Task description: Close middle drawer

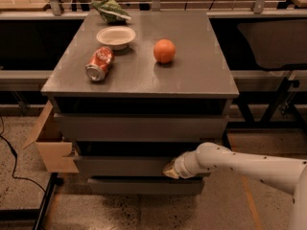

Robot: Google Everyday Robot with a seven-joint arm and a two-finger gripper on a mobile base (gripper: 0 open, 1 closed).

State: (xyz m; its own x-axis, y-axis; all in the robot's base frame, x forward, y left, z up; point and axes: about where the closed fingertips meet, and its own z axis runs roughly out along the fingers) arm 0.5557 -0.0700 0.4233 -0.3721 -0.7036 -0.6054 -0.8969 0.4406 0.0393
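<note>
The middle drawer (120,166) is the second dark-grey front of the cabinet. It stands out only a little, with a dark gap above it. The top front (139,127) sits above it and the lowest front (144,186) shows below it. My gripper (171,169) comes in from the lower right on a white arm (240,164). Its tip rests against the right part of the middle drawer's front.
On the cabinet top (201,75) lie a crushed red can (99,63), a white bowl (115,36), an orange (164,51) and a green bag (111,10). An open cardboard box (50,145) stands left of the cabinet. A cable (9,162) runs on the floor at left.
</note>
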